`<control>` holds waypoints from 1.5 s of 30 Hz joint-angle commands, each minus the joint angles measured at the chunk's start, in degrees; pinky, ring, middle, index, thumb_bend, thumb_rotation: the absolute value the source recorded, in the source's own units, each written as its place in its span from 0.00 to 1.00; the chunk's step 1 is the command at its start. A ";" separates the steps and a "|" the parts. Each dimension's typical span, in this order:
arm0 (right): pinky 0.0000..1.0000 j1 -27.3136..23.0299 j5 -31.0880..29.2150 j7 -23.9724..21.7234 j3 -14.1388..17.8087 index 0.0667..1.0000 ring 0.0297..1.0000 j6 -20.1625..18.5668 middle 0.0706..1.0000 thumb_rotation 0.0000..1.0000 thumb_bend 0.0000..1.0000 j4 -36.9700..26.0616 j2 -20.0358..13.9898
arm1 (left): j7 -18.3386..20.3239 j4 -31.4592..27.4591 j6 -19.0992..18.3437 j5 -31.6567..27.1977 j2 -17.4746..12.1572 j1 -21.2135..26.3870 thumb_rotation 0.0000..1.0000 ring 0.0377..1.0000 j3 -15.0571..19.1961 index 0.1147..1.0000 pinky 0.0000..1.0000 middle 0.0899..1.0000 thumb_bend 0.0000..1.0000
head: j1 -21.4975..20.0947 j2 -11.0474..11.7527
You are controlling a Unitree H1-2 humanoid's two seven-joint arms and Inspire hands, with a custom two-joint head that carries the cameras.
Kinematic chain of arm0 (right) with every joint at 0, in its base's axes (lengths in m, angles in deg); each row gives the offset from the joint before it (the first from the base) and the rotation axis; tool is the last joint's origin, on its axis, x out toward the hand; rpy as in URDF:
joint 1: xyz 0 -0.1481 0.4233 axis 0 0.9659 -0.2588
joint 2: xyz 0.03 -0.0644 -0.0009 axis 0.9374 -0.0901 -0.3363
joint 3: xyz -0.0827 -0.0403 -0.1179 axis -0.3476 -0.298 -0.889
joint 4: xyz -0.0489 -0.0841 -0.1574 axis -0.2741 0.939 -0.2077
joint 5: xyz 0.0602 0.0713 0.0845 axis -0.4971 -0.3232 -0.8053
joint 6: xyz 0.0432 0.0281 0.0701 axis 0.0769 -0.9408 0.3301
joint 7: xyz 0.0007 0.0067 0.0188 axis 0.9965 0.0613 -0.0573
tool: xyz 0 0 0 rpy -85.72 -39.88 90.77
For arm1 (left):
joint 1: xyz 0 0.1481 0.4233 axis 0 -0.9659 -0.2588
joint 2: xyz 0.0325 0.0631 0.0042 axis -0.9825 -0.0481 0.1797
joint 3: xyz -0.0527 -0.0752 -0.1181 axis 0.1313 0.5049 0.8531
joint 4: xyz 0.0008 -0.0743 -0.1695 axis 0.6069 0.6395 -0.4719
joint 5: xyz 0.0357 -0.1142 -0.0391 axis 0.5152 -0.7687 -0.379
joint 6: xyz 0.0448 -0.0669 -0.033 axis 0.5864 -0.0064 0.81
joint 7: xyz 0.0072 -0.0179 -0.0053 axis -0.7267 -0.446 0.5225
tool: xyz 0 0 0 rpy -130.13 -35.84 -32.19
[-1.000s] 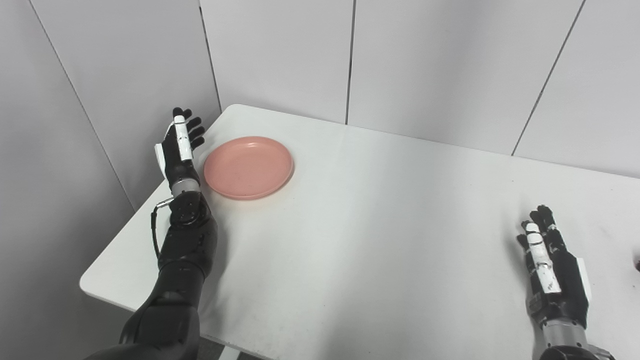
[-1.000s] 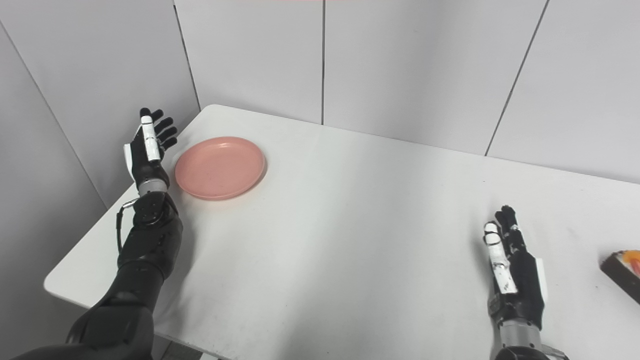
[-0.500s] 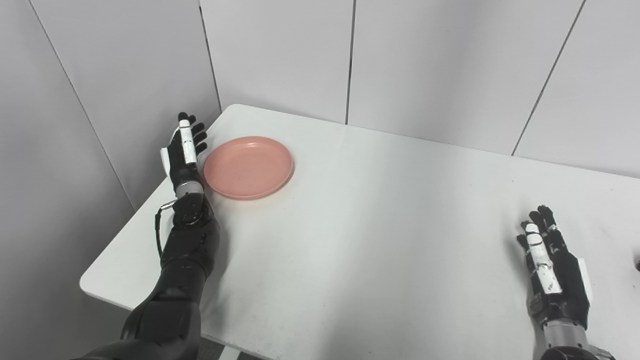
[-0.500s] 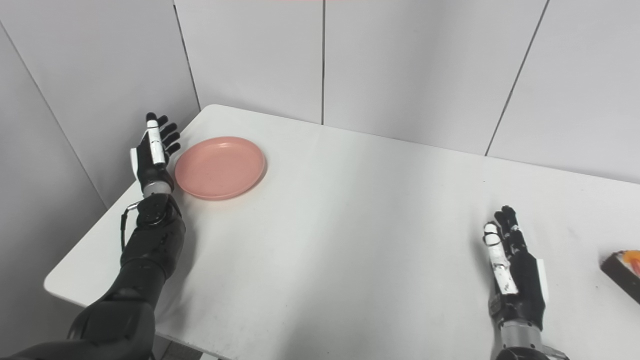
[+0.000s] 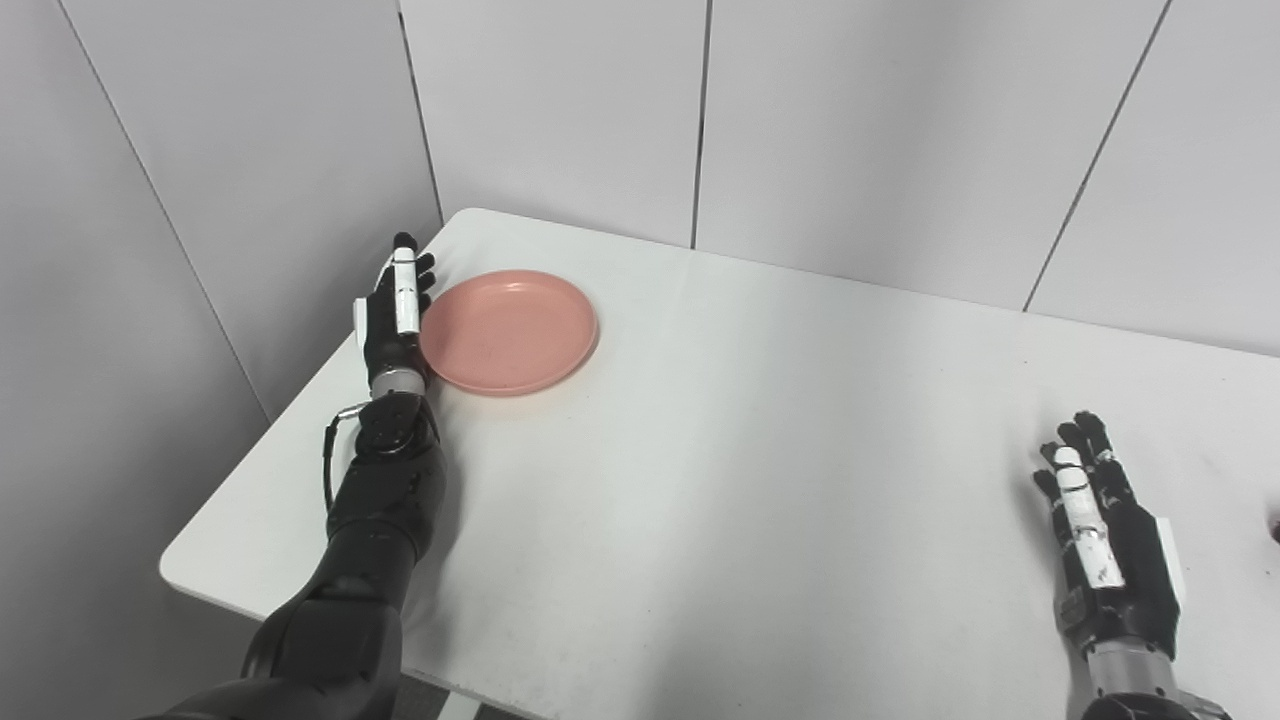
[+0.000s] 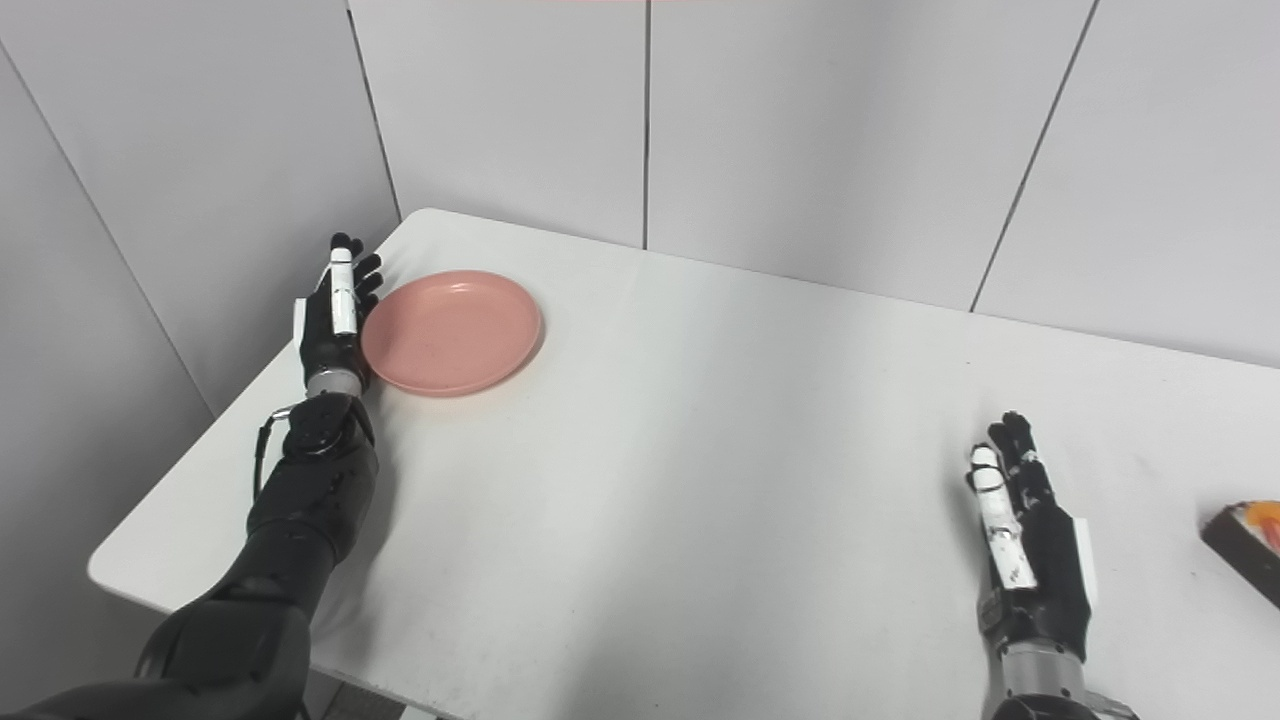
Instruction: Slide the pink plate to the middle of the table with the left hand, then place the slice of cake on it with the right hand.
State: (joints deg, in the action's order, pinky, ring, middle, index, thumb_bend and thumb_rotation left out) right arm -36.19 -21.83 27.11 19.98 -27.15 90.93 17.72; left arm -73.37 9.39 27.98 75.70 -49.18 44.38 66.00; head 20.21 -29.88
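The pink plate (image 5: 510,330) lies on the white table (image 5: 760,440) near its far left corner. My left hand (image 5: 393,315) stands edge-on with fingers straight, open, pressed against the plate's left rim. My right hand (image 5: 1105,545) is open and empty, resting at the table's near right. The slice of cake (image 6: 1248,535), dark with an orange top, lies at the right edge of the right eye view, to the right of my right hand; only a sliver (image 5: 1275,527) shows in the left eye view.
Grey wall panels (image 5: 850,120) stand close behind the table and along its left side. The table's left edge (image 5: 260,440) runs just beside my left forearm.
My left hand has moved right from beside the table's left edge to the plate's rim. The plate has shifted slightly to the right. My right hand has not moved.
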 commanded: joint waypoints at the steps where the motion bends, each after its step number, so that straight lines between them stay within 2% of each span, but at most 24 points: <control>1: 0.92 -0.67 -0.32 0.05 0.16 0.91 0.91 1.87 0.92 0.61 0.40 -1.45 0.13 | 0.49 -0.33 1.33 0.77 -1.66 2.58 1.00 0.88 -0.60 0.84 0.92 0.84 0.66 | -0.01 -0.06; 8: 0.93 -0.84 -0.77 -0.12 0.20 0.92 0.92 1.91 0.92 0.60 0.38 -1.19 0.14 | 1.73 1.23 1.31 0.45 -1.72 2.98 1.00 0.89 -1.32 0.85 0.95 0.85 0.66 | -0.04 0.02; 11: 0.93 -0.82 -0.66 0.07 0.13 0.92 0.92 1.58 0.93 0.60 0.37 -1.39 0.19 | 3.78 1.27 -0.06 -0.15 -1.55 2.96 1.00 0.90 -1.84 0.86 0.99 0.86 0.67 | -0.18 0.12; 15: 0.94 -0.75 -0.61 -0.06 -0.01 0.93 0.93 1.48 0.94 0.60 0.35 -1.51 0.14 | 6.20 0.71 -1.18 -1.12 -1.07 2.68 1.00 0.91 -2.15 0.86 0.99 0.87 0.68 | -0.33 0.22; 17: 0.94 -0.77 -0.82 0.15 0.14 0.93 0.92 1.11 0.93 0.59 0.39 -1.58 0.34 | 7.53 0.28 -1.78 -2.69 -0.43 2.78 1.00 0.90 -1.65 0.86 0.99 0.86 0.69 | -0.44 0.25; 22: 0.94 -0.68 -0.43 0.32 -0.12 0.93 0.92 0.57 0.93 0.59 0.39 -2.10 0.38 | 10.73 -0.14 -2.66 -5.11 0.23 2.82 1.00 0.89 -1.91 0.85 0.96 0.85 0.69 | -0.69 0.19; 25: 0.95 -0.72 -0.16 0.12 -0.36 0.94 0.93 0.62 0.94 0.62 0.38 -2.03 0.16 | 12.43 -0.41 -3.20 -6.05 0.63 2.78 1.00 0.86 -2.18 0.83 0.91 0.82 0.69 | -0.76 0.13; 29: 0.94 -0.69 -0.67 0.41 -0.05 0.93 0.93 0.61 0.93 0.60 0.39 -1.89 0.53 | 14.34 -0.98 -3.81 -7.06 1.22 2.64 1.00 0.84 -2.21 0.80 0.87 0.80 0.70 | -0.90 -0.02; 36: 0.95 -0.92 -0.75 -0.02 -0.11 0.93 0.93 1.01 0.93 0.60 0.39 -1.24 0.34 | 17.68 -2.01 -4.27 -7.10 2.00 2.09 1.00 0.85 -3.21 0.81 0.88 0.81 0.69 | -0.98 -0.06; 45: 0.93 -0.85 -0.72 0.39 0.01 0.92 0.92 0.83 0.92 0.58 0.41 -1.65 0.69 | 19.49 -4.61 -5.86 -6.74 3.60 1.40 1.00 0.84 -4.57 0.80 0.87 0.81 0.67 | -1.58 -0.41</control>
State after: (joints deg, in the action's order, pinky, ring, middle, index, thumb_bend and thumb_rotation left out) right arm -35.99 -21.97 27.55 19.91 -27.32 90.59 18.06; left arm -55.24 6.18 22.71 68.40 -45.37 44.91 62.19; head 18.63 -30.23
